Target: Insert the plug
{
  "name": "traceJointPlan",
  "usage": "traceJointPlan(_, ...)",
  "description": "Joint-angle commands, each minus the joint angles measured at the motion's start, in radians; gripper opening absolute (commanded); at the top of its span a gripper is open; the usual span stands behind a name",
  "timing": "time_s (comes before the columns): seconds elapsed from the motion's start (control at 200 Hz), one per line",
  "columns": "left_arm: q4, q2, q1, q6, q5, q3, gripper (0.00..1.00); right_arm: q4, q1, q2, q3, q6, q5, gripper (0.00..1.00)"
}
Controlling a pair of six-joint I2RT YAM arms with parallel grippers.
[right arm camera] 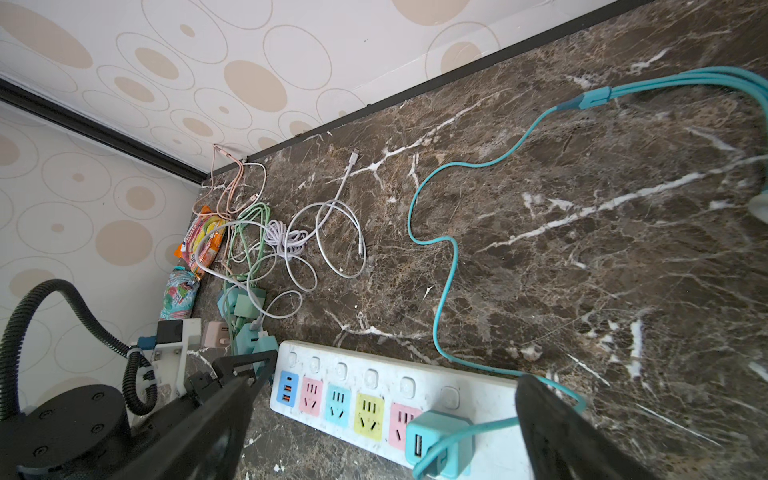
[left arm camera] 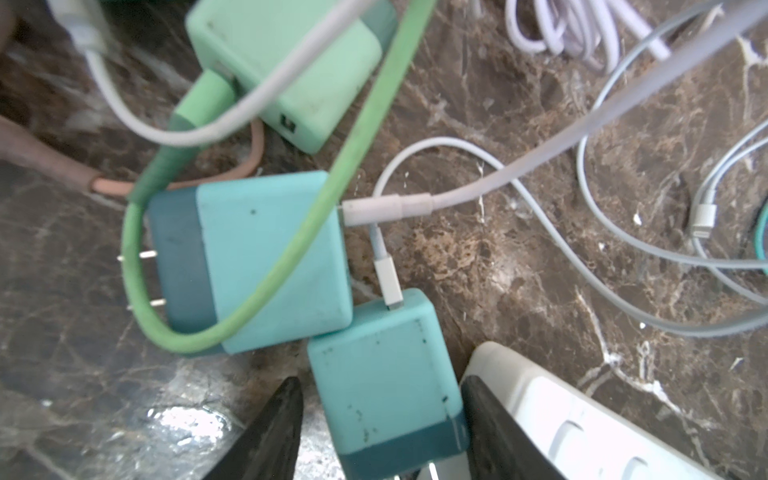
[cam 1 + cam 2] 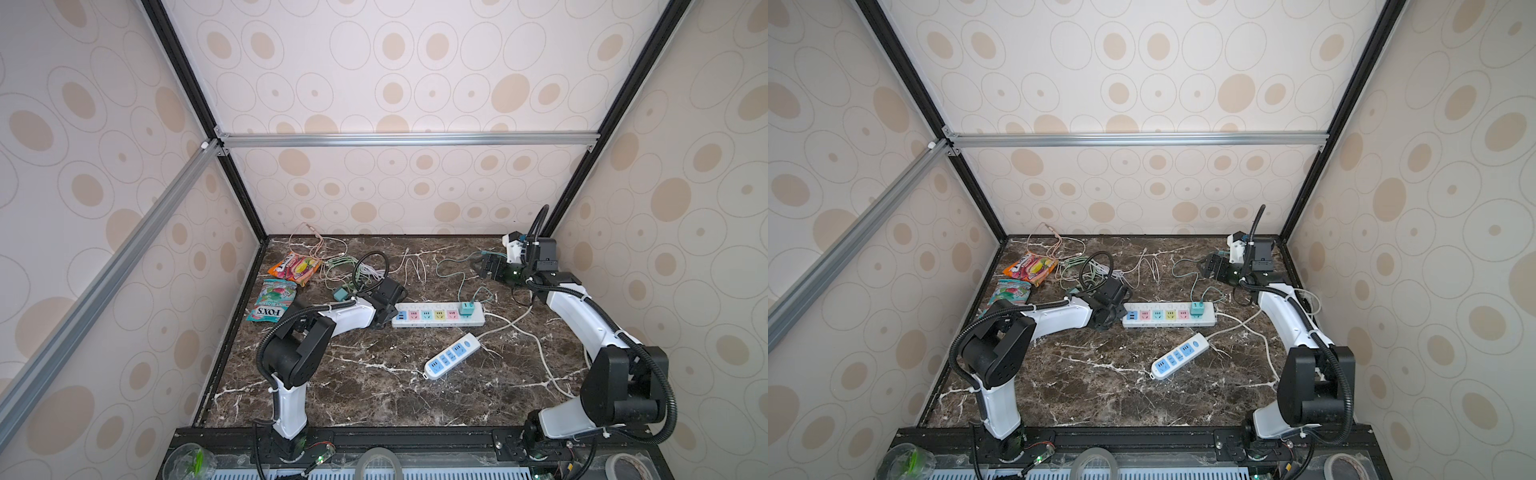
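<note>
A teal plug (image 2: 386, 386) lies on the marble between the fingers of my left gripper (image 2: 381, 380). One finger (image 2: 490, 424) touches its side and a gap shows at the other finger (image 2: 270, 428), so the gripper is open. A white cable is plugged into that plug. The white power strip (image 3: 438, 316) with coloured sockets lies just right of the left gripper (image 3: 380, 320); its end shows beside the plug (image 2: 582, 415). Another teal plug (image 1: 440, 440) sits in the strip's right-end socket. My right gripper (image 3: 484, 266) hangs open and empty at the back right.
A second teal plug (image 2: 270, 262) with bare prongs and a mint plug (image 2: 291, 54) lie close by under green and white cables. A blue-socket strip (image 3: 452, 356) lies nearer the front. Snack bags (image 3: 295, 268) and tangled cables (image 3: 353, 266) fill the back left.
</note>
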Motion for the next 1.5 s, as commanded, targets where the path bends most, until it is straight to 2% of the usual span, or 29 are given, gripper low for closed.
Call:
traceJointPlan(0.0,-0.028,0.006,-0.008,-0.016,0.002,-0.009,0.58,-0.014,0.004,0.006,-0.003,0.005,-0.002,0.99)
traceJointPlan(0.17,-0.027,0.010,-0.008,-0.006,0.003,0.000,0.48,-0.016,0.003,-0.002,-0.004,0.004,0.016,0.99)
traceJointPlan(0.235,-0.033,-0.001,-0.008,0.001,-0.015,0.000,0.40,-0.012,0.003,-0.013,-0.009,0.005,0.032,0.99)
traceJointPlan(0.31,-0.036,-0.025,-0.007,0.020,-0.036,-0.005,0.27,0.025,0.004,-0.030,-0.032,-0.001,0.034,0.99)
traceJointPlan(0.415,0.007,-0.076,-0.008,0.103,-0.032,-0.030,0.00,0.065,0.005,-0.052,-0.058,-0.010,0.021,0.99)
traceJointPlan(0.68,0.036,-0.272,-0.006,0.315,-0.055,-0.094,0.00,0.210,0.045,-0.090,-0.101,-0.014,-0.073,1.00)
traceJointPlan(0.85,-0.003,-0.393,-0.003,0.460,-0.052,-0.031,0.00,0.256,0.123,-0.072,-0.087,-0.066,-0.094,0.98)
traceJointPlan(0.985,-0.066,-0.465,0.045,0.579,-0.026,0.066,0.00,0.294,0.201,-0.046,-0.074,-0.138,-0.085,0.97)
traceJointPlan(1.135,-0.063,-0.534,0.106,0.716,0.161,0.147,0.00,0.395,0.270,0.010,-0.071,-0.200,-0.140,0.94)
traceJointPlan(1.216,-0.103,-0.536,0.111,0.777,0.221,0.211,0.00,0.455,0.327,0.040,-0.071,-0.228,-0.144,0.96)
traceJointPlan(1.356,-0.128,-0.539,0.110,0.924,0.292,0.255,0.00,0.522,0.360,0.104,-0.030,-0.139,-0.141,0.97)
traceJointPlan(1.491,-0.101,-0.553,0.111,1.113,0.249,0.215,0.00,0.511,0.360,0.130,0.024,-0.052,-0.151,0.92)
